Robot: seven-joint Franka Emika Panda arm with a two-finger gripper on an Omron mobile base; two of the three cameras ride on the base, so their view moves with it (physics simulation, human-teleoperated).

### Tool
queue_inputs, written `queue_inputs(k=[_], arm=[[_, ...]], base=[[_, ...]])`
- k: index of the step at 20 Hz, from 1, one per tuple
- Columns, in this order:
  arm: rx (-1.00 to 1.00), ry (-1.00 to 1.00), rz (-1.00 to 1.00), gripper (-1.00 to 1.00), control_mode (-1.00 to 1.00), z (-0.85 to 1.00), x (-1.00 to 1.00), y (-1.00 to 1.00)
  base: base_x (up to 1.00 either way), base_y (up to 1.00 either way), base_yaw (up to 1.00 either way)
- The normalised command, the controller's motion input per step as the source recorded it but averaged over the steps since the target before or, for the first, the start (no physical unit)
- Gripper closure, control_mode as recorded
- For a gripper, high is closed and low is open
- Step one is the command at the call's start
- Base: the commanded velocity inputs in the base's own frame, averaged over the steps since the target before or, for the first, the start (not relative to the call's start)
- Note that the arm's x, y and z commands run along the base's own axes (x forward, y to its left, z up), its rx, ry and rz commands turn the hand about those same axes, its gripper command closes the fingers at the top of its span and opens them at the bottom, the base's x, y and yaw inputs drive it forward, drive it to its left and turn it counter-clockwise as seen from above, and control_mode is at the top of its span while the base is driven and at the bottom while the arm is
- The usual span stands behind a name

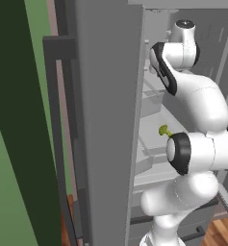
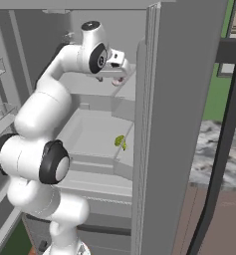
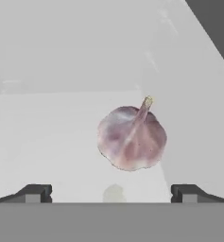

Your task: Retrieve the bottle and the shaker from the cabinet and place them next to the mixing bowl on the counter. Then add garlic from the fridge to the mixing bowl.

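Observation:
A pale purple garlic (image 3: 131,138) bulb with a short stem lies on a white fridge shelf (image 3: 47,142), close to the right inner wall. My gripper (image 3: 111,193) is open, its two dark fingertips (image 3: 38,191) spread wide just short of the bulb, with nothing between them. In the right base view the hand reaches into the upper part of the fridge, and the garlic (image 2: 119,80) shows as a pinkish spot at the gripper (image 2: 116,72). The bottle, the shaker and the mixing bowl are out of view.
The open grey fridge door (image 1: 106,120) stands edge-on left of the arm, and the fridge's side wall (image 2: 174,99) rises at the right. A small green vegetable (image 2: 120,141) lies on a lower shelf. A speckled counter (image 2: 214,154) lies beyond at the right.

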Motion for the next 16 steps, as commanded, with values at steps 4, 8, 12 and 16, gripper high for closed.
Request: queue_inputs(k=[4,8,12,16], arm=[[0.05,0.00,0.00,-1.00,-1.00,-0.02,0.52,-0.33],[0.07,0.01,0.00,-1.00,-1.00,0.00,0.71,-0.31],[0.01,0.03,0.00,-1.00,-1.00,0.00,0.79,-0.09],[0.00,0.02,0.00,-1.00,-1.00,0.00,0.36,0.00]], base=[[0.00,0.00,0.00],[0.00,0.00,0.00],[0.00,0.00,0.00],[0.00,0.00,0.00]])
